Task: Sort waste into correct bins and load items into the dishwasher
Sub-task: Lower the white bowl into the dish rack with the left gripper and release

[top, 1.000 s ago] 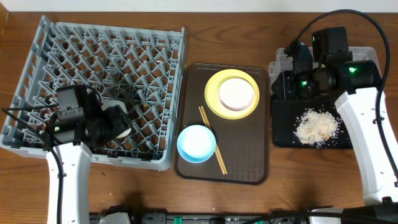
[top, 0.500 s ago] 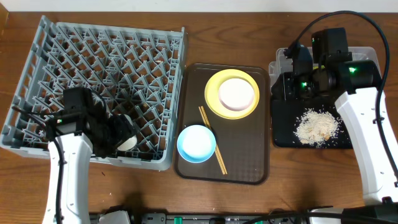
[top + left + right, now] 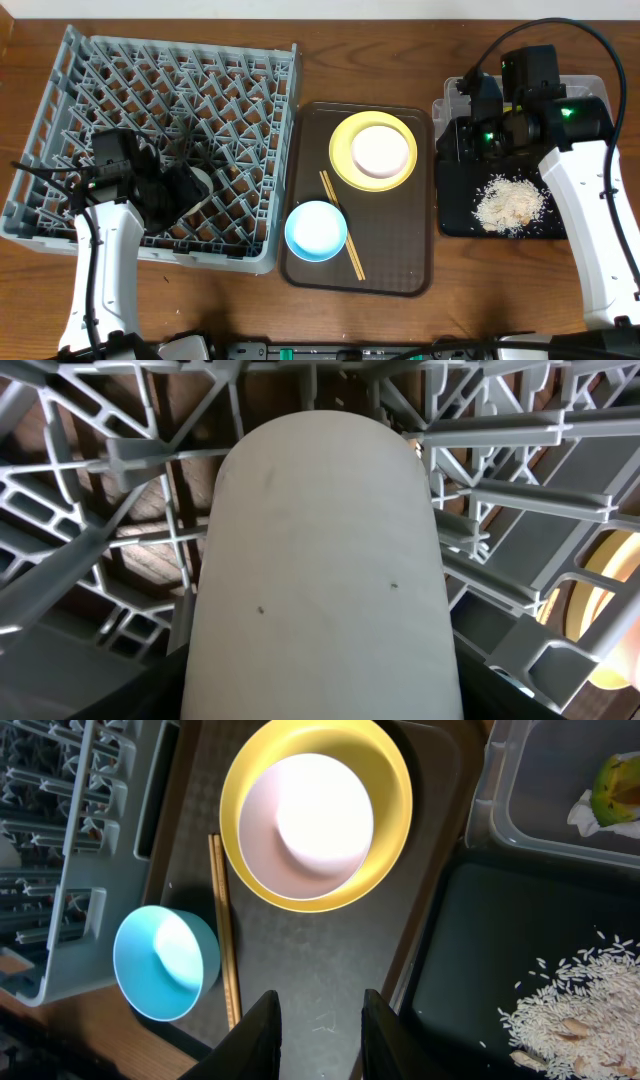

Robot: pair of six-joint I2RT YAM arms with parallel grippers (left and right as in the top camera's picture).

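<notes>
My left gripper is shut on the white cup, holding it on edge among the pegs of the grey dishwasher rack. In the left wrist view the white cup fills the frame, with the rack's lattice around it. My right gripper is open and empty over the right edge of the brown tray. The yellow plate, light-blue bowl and chopsticks lie on that tray. Rice crumbs lie in the black tray. The piece of fruit and white paper lie in the clear tub.
The brown tray sits between the rack and the black tray. The clear tub stands behind the black tray, largely under my right arm. Bare wooden table runs along the front edge.
My left gripper has lowered the white cup a little deeper among the pegs. The right arm has not moved.
</notes>
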